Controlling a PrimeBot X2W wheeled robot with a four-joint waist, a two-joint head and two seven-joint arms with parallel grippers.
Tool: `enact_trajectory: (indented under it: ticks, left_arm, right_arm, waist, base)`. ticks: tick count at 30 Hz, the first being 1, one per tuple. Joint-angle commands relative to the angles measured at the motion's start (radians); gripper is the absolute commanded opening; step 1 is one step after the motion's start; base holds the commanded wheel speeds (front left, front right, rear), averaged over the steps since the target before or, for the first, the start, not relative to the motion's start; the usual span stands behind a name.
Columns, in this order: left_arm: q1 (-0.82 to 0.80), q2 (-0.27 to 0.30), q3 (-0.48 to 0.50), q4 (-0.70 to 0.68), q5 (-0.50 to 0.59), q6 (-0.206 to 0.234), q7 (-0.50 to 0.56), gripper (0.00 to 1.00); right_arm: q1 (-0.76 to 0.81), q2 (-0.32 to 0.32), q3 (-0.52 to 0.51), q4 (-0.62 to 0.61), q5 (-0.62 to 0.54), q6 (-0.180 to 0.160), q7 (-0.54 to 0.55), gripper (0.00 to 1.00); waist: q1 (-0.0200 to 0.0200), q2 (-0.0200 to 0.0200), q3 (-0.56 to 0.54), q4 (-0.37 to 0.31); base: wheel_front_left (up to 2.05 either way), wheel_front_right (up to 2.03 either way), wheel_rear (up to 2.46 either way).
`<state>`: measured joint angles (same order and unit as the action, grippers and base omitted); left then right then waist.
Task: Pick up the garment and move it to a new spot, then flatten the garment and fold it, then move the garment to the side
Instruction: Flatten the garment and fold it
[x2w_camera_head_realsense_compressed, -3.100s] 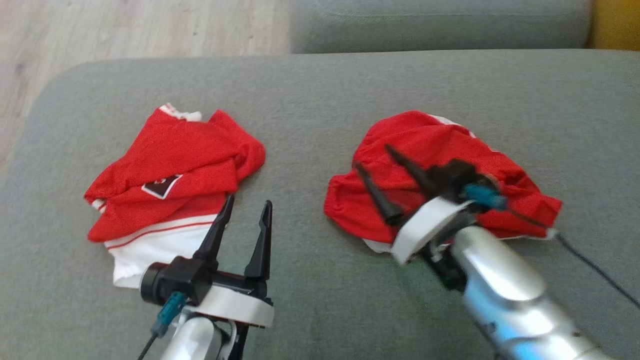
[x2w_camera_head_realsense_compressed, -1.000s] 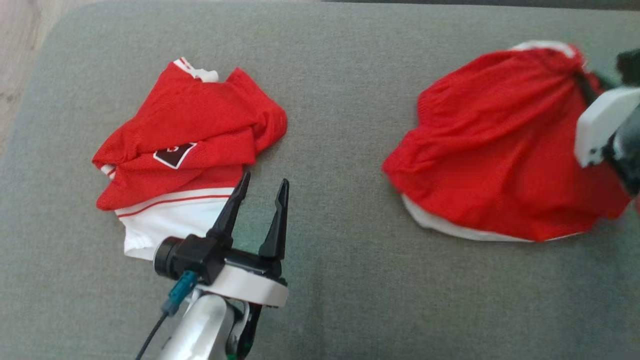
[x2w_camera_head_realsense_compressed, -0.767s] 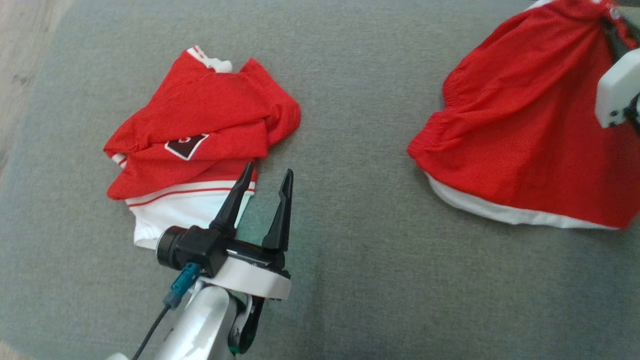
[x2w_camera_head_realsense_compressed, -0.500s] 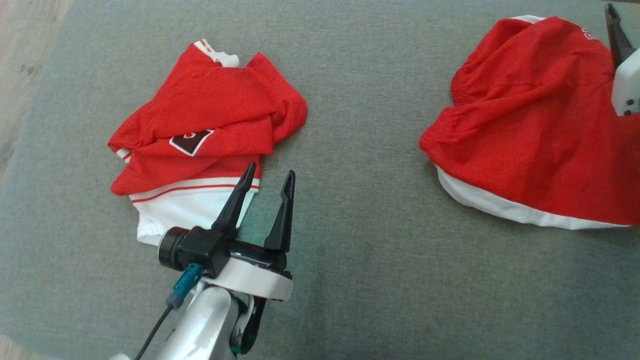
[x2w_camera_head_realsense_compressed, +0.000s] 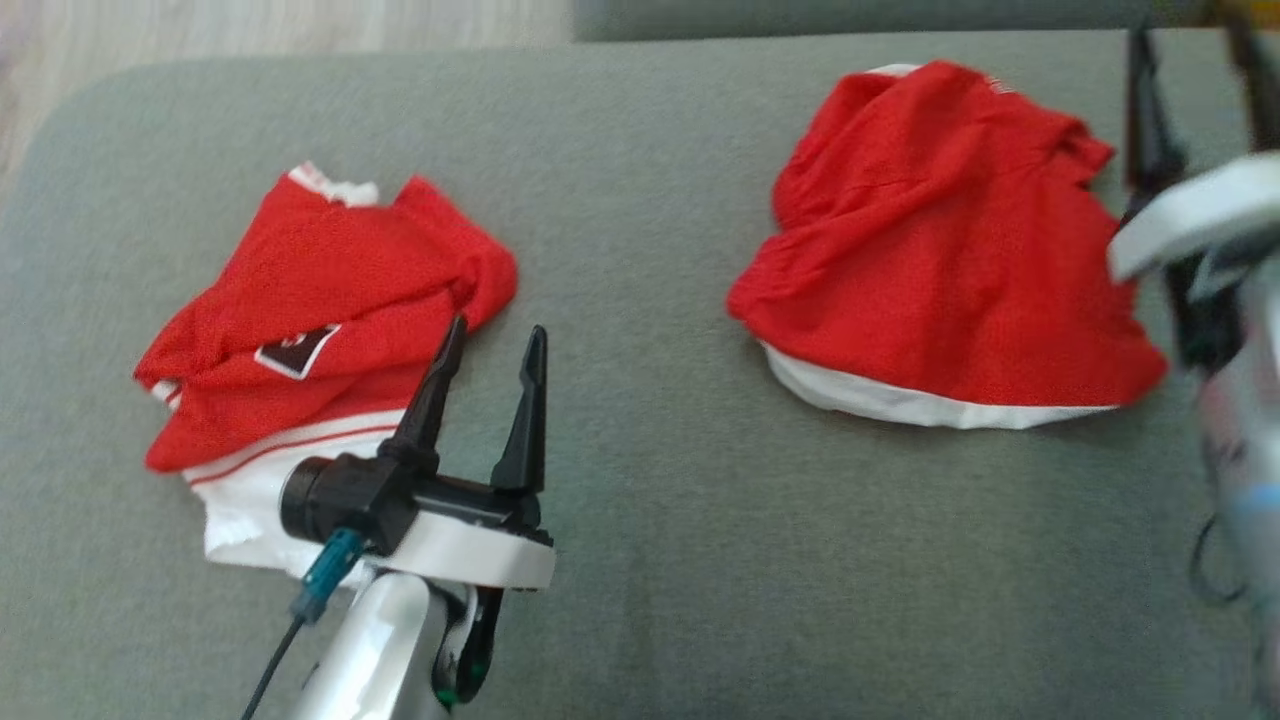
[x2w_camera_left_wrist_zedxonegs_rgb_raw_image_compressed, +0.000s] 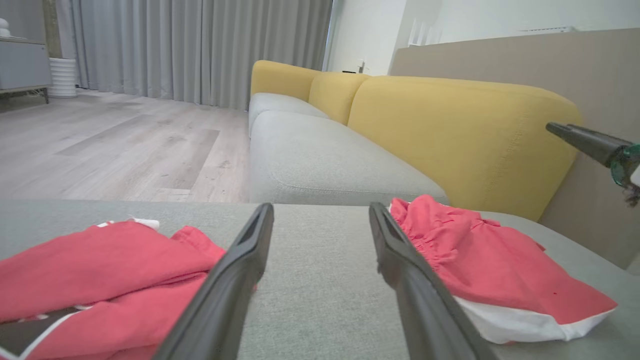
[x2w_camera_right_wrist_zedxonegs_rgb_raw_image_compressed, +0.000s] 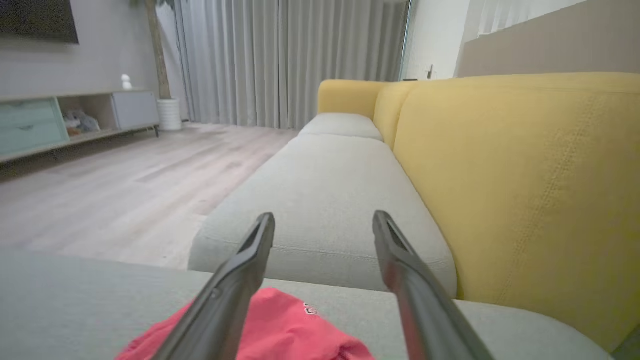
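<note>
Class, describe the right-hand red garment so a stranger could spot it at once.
On the grey cushion lie two red garments. Take the garment on the robot's right. Unlike the left garment, it shows no dark badge, just a white hem.

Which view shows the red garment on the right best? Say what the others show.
The head view: the right-hand garment lies nearly whole from above, white hem included. The left wrist view gives a low side angle of it. The right wrist view catches a bunched edge at the bottom.
</note>
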<state>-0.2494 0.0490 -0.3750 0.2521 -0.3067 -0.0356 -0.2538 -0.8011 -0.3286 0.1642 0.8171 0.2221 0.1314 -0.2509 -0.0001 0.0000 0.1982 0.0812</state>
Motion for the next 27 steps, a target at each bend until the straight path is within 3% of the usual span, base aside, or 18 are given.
enact_trajectory:
  ticks: [1, 7, 13, 21, 27]
  left_arm:
    - [0.003, 0.001, 0.047, -0.035, 0.004, -0.002, -0.008, 1.0]
    - [0.038, 0.001, 0.061, -0.038, -0.015, -0.007, -0.008, 1.0]
    - [0.054, 0.001, 0.062, -0.03, -0.037, -0.011, -0.008, 1.0]
    - [0.026, 0.006, 0.043, 0.016, -0.014, -0.033, -0.007, 1.0]
    - [-0.056, 0.026, -0.037, 0.098, 0.006, -0.071, 0.064, 1.0]
  right_arm:
    - [0.053, 0.023, -0.011, -0.076, 0.011, -0.001, -0.01, 1.0]
    - [0.357, 0.153, -0.13, -0.339, -0.016, -0.001, -0.011, 1.0]
    - [0.595, 0.253, -0.182, -0.491, -0.064, -0.001, 0.0, 1.0]
    - [0.641, 0.276, -0.191, -0.592, -0.072, -0.001, 0.034, 1.0]
    - [0.628, 0.278, -0.192, -0.627, -0.069, -0.001, 0.047, 1.0]
  waist:
    - [0.0001, 0.0, -0.045, -0.047]
    - [0.0001, 0.0, -0.095, -0.102]
    - [0.0001, 0.0, -0.105, -0.137]
    - [0.0001, 0.0, -0.071, -0.178]
    - [0.0001, 0.0, -0.02, -0.219]
  base:
    - [0.0, 0.0, 0.0]
    - [0.0, 0.0, 0.0]
    - [0.0, 0.0, 0.0]
    - [0.0, 0.0, 0.0]
    - [0.0, 0.0, 0.0]
